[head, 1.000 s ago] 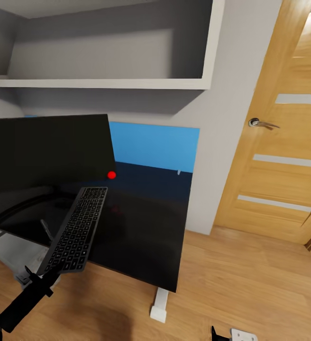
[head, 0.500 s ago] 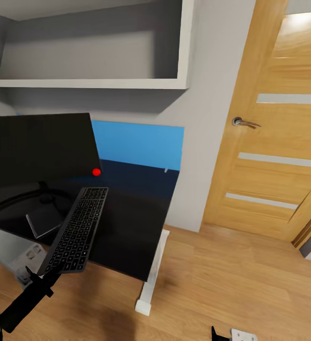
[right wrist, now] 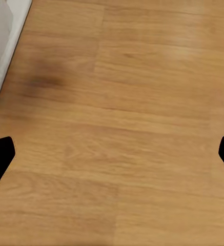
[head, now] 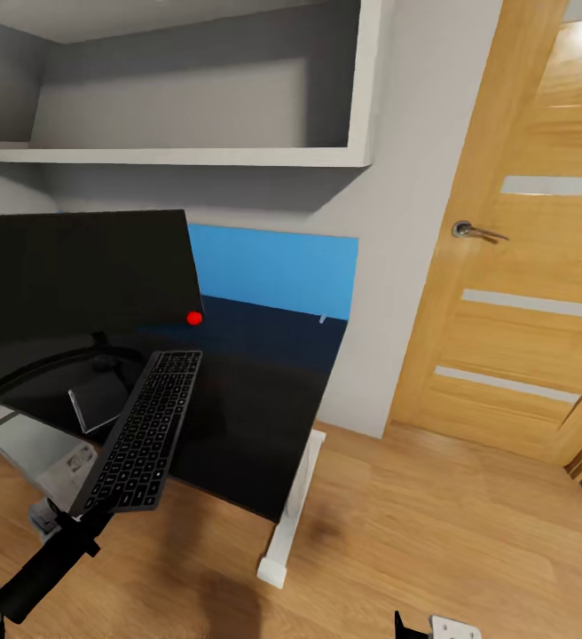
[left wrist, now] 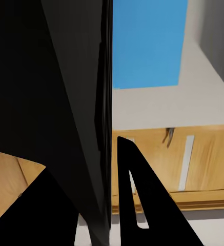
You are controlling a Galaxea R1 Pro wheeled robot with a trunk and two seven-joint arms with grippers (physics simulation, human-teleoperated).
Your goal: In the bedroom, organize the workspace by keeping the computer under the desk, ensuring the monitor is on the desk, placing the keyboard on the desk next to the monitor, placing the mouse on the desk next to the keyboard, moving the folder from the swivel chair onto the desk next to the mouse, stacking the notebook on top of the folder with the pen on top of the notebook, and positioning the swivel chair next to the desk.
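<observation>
The keyboard (head: 140, 432) is gripped at its near short end by the left end effector (head: 71, 517), with its long axis running away from the robot toward the monitor (head: 78, 275). Its far end is over the counter (head: 255, 417), just in front of the monitor's lower corner with the red dot; its near end overhangs the counter's front edge. Whether it touches the top cannot be told. The left arm is stretched forward and up from the lower left, so it is judged the arm for the placing. A notebook (head: 96, 404) lies on the counter beside the keyboard, under the screen. In the right wrist view the right end effector (right wrist: 112, 154) is spread wide, empty, over wooden floor (right wrist: 122, 102).
</observation>
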